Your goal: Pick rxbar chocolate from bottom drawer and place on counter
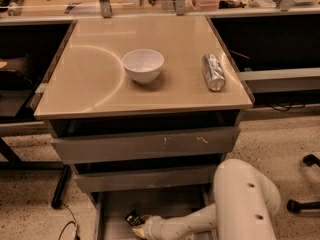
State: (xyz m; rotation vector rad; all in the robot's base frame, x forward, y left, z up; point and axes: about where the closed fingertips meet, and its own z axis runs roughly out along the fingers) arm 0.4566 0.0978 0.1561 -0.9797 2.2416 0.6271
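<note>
The bottom drawer (167, 202) stands pulled open under the cabinet, with its grey floor showing. My gripper (137, 226) is low inside it, at the front left, on the end of my white arm (244, 202), which reaches in from the right. The rxbar chocolate (132, 217), a small black wrapper with white print, is held in the gripper's tip. The frame's lower edge cuts off the gripper's underside. The beige glossy counter (90, 86) is above the drawers.
A white bowl (143, 65) stands mid-counter and a silver can (213, 71) lies on its side near the right edge. Two shut grey drawers (145, 144) sit above the open one. A cluttered bench runs behind. Chair casters (302, 204) stand at the right.
</note>
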